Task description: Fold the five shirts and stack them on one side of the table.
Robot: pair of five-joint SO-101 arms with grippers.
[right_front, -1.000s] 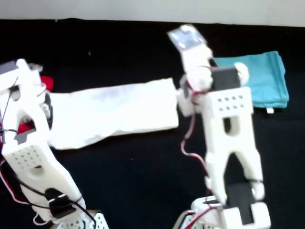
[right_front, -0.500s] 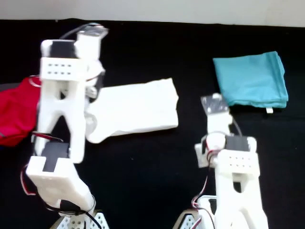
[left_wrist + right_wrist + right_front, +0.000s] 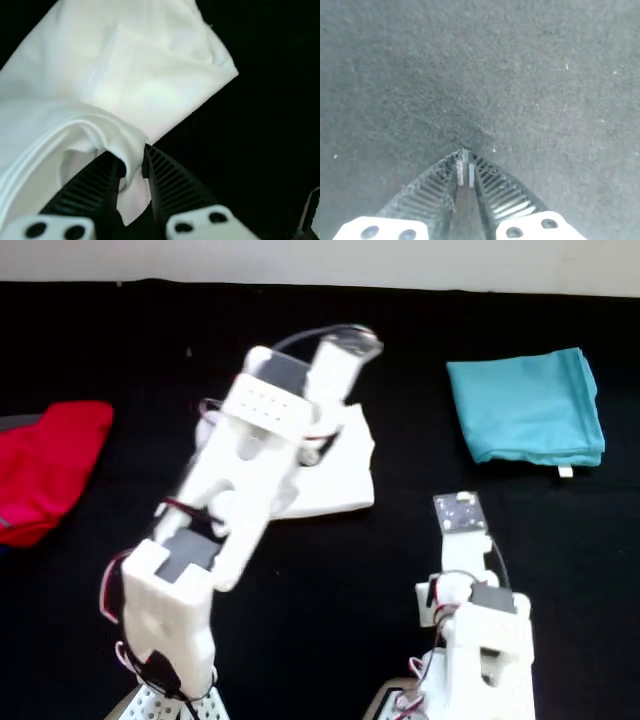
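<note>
My left gripper (image 3: 132, 167) is shut on a bunched fold of the white shirt (image 3: 125, 75). In the high view my left arm (image 3: 255, 440) lies diagonally over the white shirt (image 3: 345, 485) at the table's middle, hiding most of it. A crumpled red shirt (image 3: 45, 465) lies at the far left. A folded teal shirt (image 3: 525, 405) rests at the back right. My right gripper (image 3: 463, 167) is shut on nothing, just above the black tabletop (image 3: 480, 65). My right arm (image 3: 480, 620) stands near the front edge.
The black table (image 3: 400, 360) reaches back to a pale wall. Open dark surface lies between the white and teal shirts and in front of the red one. A small white tag (image 3: 566, 472) sticks out by the teal shirt.
My left arm has swung from the far left to the middle, carrying the white shirt's left end over to the right. My right arm has pulled back toward the front edge.
</note>
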